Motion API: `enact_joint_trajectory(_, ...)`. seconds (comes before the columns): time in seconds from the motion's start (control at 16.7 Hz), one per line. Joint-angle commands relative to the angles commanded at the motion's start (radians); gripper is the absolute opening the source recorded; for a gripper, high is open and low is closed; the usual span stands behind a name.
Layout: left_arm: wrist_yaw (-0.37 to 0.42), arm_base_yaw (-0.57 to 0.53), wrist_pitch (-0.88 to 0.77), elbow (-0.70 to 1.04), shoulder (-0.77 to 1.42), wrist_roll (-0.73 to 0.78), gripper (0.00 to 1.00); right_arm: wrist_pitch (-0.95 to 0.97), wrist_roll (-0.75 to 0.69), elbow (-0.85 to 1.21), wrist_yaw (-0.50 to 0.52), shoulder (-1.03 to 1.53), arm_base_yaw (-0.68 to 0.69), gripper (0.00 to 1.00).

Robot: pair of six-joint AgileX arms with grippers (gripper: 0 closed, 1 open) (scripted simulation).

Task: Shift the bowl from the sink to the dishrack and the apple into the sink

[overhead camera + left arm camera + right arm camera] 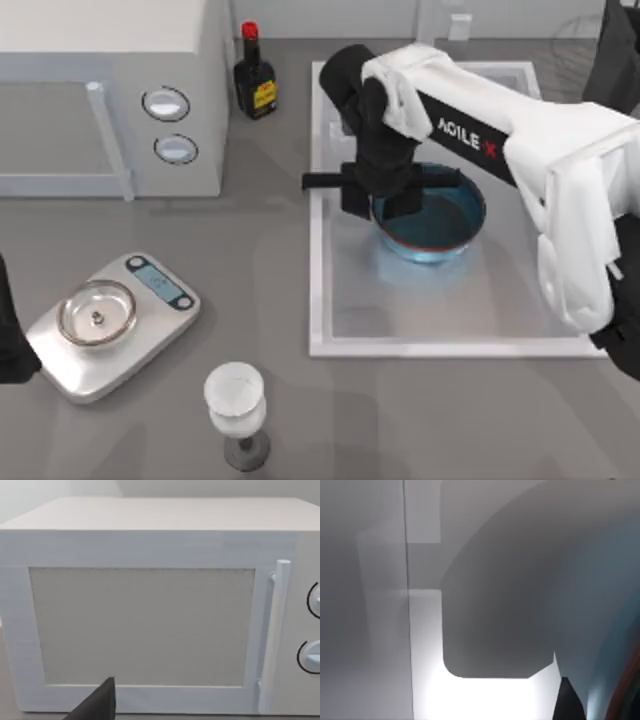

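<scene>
Neither half of the task looks done: the bowl [432, 222] sits inside the sink [330, 330], upper middle of the top view, and I cannot locate an apple or a dishrack here. The right gripper [385, 195] is down at the bowl's left rim, but whether its pincer is apart or clamped on that rim I cannot tell (the wrist hides the tips). The left gripper [12, 340] idles at the frame's left edge, pincer state also unreadable. The sink's raised rim must be cleared on lifting; bare basin floor lies below the bowl.
</scene>
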Motion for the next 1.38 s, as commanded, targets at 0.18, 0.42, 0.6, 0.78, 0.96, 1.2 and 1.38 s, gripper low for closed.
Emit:
enact_joint_trajectory(0.18, 0.0, 0.0, 0.0, 0.0, 0.0, 0.0, 1.0, 0.0, 0.0, 0.0, 0.0, 0.0, 0.0, 0.0)
enact_joint_trajectory(0.42, 0.0, 0.0, 0.0, 0.0, 0.0, 0.0, 1.0, 0.0, 0.0, -0.004, 0.001, -0.007, -0.003, 0.0)
enact_joint_trajectory(0.6, 0.0, 0.0, 0.0, 0.0, 0.0, 0.0, 1.0, -0.018, 0.015, -0.023, 0.003, -0.042, 0.017, 0.0)
enact_joint_trajectory(0.78, 0.0, 0.0, 0.0, 0.0, 0.0, 0.0, 1.0, -0.08, 0.071, -0.096, 0.01, -0.171, 0.078, 0.0)
enact_joint_trajectory(0.96, 0.0, 0.0, 0.0, 0.0, 0.0, 0.0, 1.0, -0.174, 0.155, -0.211, 0.02, -0.375, 0.163, 0.0)
enact_joint_trajectory(1.2, 0.0, 0.0, 0.0, 0.0, 0.0, 0.0, 1.0, -0.324, 0.288, -0.389, 0.036, -0.695, 0.295, 0.0)
enact_joint_trajectory(1.38, 0.0, 0.0, 0.0, 0.0, 0.0, 0.0, 1.0, -0.43, 0.381, -0.509, 0.047, -0.913, 0.389, 0.0)
